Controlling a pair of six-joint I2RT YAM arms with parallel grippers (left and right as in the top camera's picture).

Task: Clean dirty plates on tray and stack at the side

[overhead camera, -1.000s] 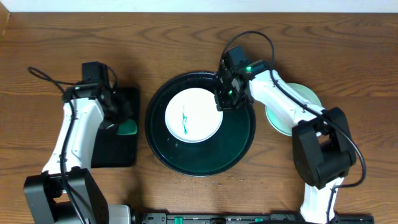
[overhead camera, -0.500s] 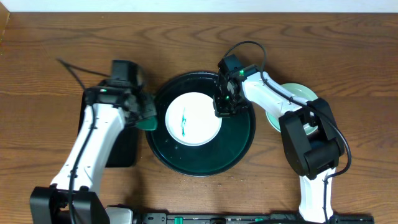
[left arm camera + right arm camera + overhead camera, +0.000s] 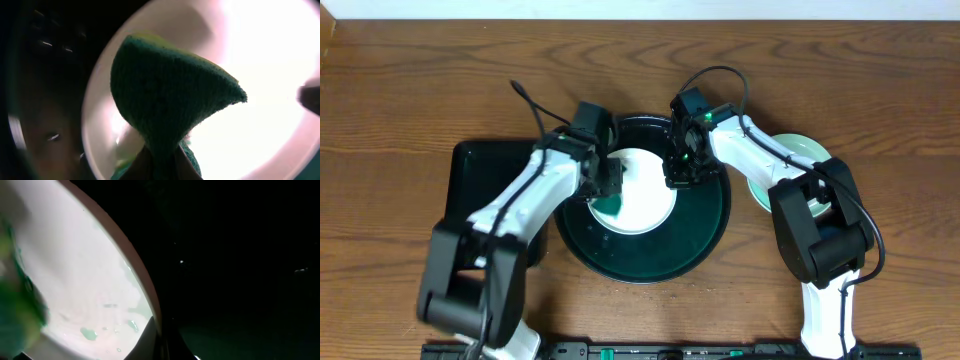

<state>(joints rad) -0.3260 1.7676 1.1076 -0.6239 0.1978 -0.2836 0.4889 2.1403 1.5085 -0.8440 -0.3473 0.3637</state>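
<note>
A brown wooden table (image 3: 400, 90) with visible grain (darker streaks running side to side) fills the overhead view, with a pale strip (image 3: 640, 10) along the 12 o'clock edge.

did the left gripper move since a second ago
Yes. The left gripper, holding the green sponge, went right, from over the rectangular black tray to over the white plate on the round tray.

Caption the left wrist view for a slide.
Left end effector holds a green sponge over the plate on the tray.
</note>
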